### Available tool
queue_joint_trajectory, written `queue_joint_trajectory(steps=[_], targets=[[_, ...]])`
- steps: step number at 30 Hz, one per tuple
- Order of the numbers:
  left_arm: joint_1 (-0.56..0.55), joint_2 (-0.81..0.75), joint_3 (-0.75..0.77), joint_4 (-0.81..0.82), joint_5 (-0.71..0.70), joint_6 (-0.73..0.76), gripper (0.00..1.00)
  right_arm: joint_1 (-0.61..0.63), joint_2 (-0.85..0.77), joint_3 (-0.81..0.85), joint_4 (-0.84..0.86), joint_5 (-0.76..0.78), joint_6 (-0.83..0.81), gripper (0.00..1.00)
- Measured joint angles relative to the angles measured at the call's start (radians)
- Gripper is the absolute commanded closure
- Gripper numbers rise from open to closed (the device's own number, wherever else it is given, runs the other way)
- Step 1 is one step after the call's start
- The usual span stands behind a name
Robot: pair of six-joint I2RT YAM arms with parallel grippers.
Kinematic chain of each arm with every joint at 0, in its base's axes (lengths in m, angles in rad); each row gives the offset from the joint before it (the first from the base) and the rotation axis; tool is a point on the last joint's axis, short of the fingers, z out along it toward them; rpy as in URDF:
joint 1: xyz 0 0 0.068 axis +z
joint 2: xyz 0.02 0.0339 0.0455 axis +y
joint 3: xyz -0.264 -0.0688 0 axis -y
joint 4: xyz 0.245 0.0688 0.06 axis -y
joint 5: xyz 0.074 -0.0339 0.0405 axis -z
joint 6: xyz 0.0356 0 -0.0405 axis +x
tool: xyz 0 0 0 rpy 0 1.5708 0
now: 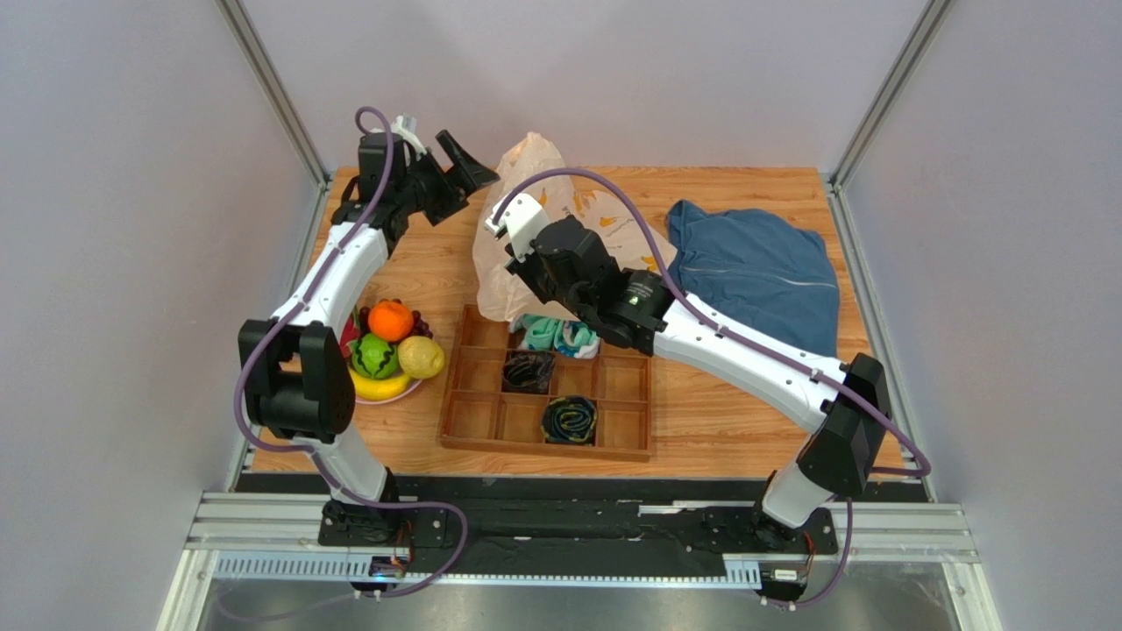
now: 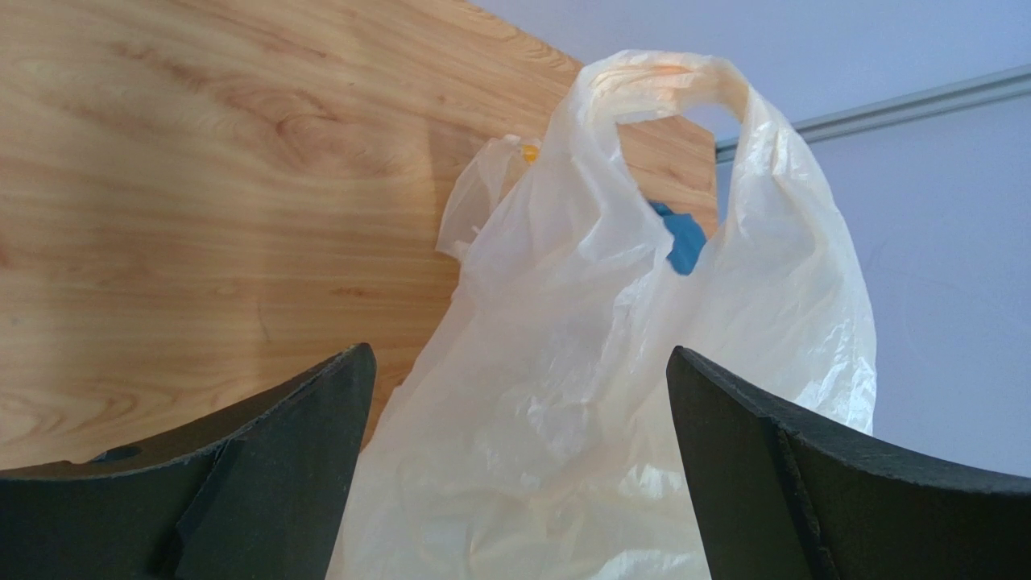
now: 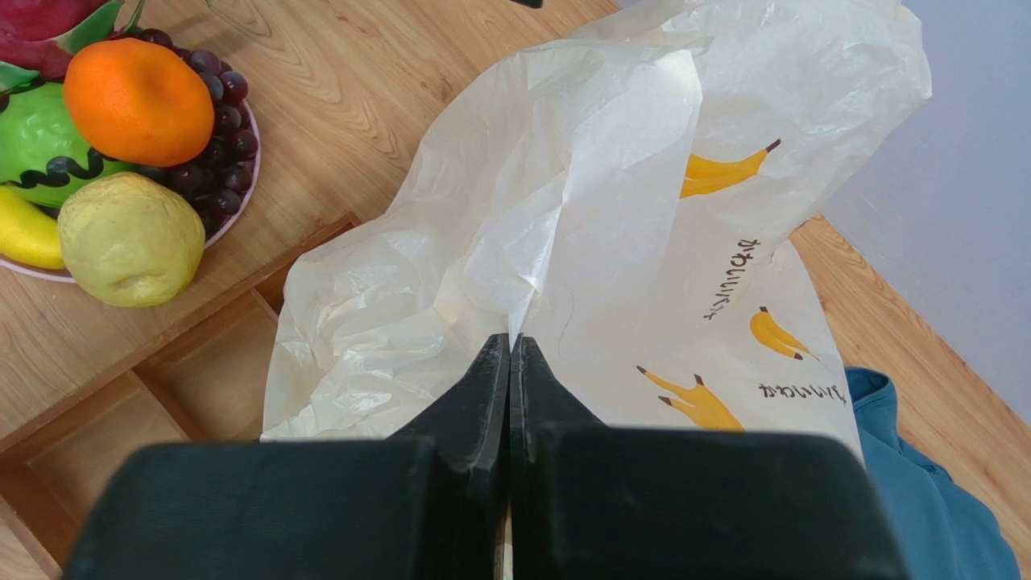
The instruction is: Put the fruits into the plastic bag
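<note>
Presently, the right tool [image 3: 510,363] has its two fingers pressed fully together, with a fold of the plastic bag [image 3: 605,181] pinched between the tips. The bag stands crumpled and partly upright on the desk [image 1: 738,434], just beyond the far edge of a wooden tray [image 1: 619,441], and rises directly ahead of this tool. Its banana-printed side faces right.

The left tool [image 2: 518,352] is spread wide and holds nothing. The bag's handle end is directly in front of it, framed between the two fingers. From above, this tool sits just left of the bag's top; contact cannot be confirmed.

The fruits are all on a plate [image 3: 242,191] at the left of the desk, well apart from both tools and from the bag. They are an orange [image 3: 137,100], lemon [image 3: 130,238], melon [image 3: 42,145], banana [image 3: 27,230], grapes [image 3: 212,133] and dragon fruit [image 3: 36,24].

Rolled socks [image 1: 569,421] occupy some tray compartments. A blue garment [image 1: 757,270] lies on the desk to the right of the bag.
</note>
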Motion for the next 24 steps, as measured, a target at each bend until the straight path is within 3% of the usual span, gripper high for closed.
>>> queue_joint_trajectory(steps=[6,11,13,14,16,17,18,19,24], targets=[[0.0,0.061,0.0,0.16,0.088,-0.035,0.01,0.006,0.0,0.0,-0.003,0.007,-0.008,1.0],[-0.004,0.134,0.035,0.2,0.143,-0.042,0.01,0.006,-0.001,0.0,-0.004,0.011,-0.016,1.0],[-0.01,0.155,0.048,0.201,0.158,-0.045,0.08,0.006,-0.001,0.0,-0.005,0.016,-0.019,1.0],[-0.013,0.166,0.057,0.2,0.167,-0.047,0.3,0.006,-0.001,0.0,-0.005,0.017,-0.022,1.0],[-0.019,0.189,0.077,0.203,0.19,-0.056,0.6,0.006,-0.001,0.0,-0.005,0.023,-0.027,1.0],[-0.023,0.199,0.084,0.212,0.203,-0.062,0.85,0.006,-0.001,0.0,-0.005,0.027,-0.03,1.0],[-0.028,0.207,0.09,0.222,0.217,-0.068,0.94,0.006,-0.001,0.0,-0.004,0.035,-0.032,1.0],[-0.032,0.212,0.098,0.231,0.234,-0.075,1.0,0.006,-0.001,0.0,-0.004,0.043,-0.035,1.0],[-0.043,0.217,0.16,0.25,0.274,-0.092,1.0,0.002,-0.006,-0.007,-0.003,0.154,-0.068,1.0]])
